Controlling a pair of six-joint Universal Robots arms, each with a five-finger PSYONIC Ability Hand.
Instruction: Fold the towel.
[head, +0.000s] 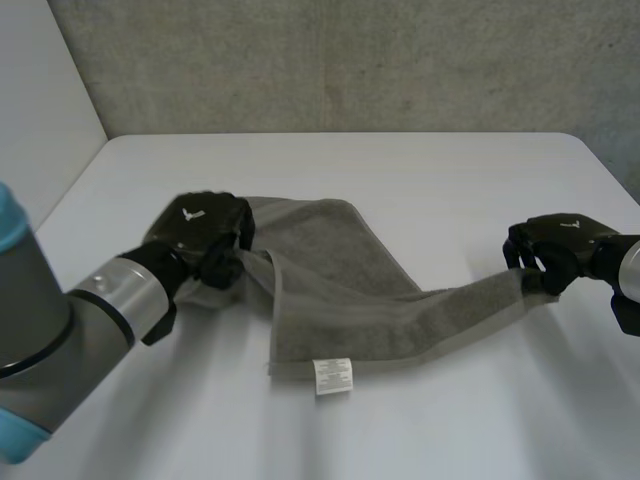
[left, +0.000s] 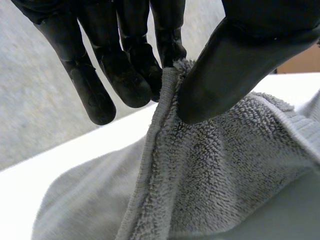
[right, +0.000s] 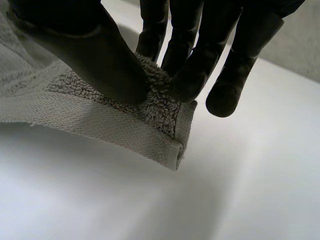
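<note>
Pinching the grey towel (head: 340, 300) with thumb and fingers, the left hand (head: 200, 230) held one end and the right hand (head: 555, 250) the opposite corner, maybe slightly lifted.

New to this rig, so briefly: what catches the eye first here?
A grey towel stretches across the white table. The left hand pinches one end of it, and the right hand pinches a corner at the other end. A white label sits at the towel's near hem.
</note>
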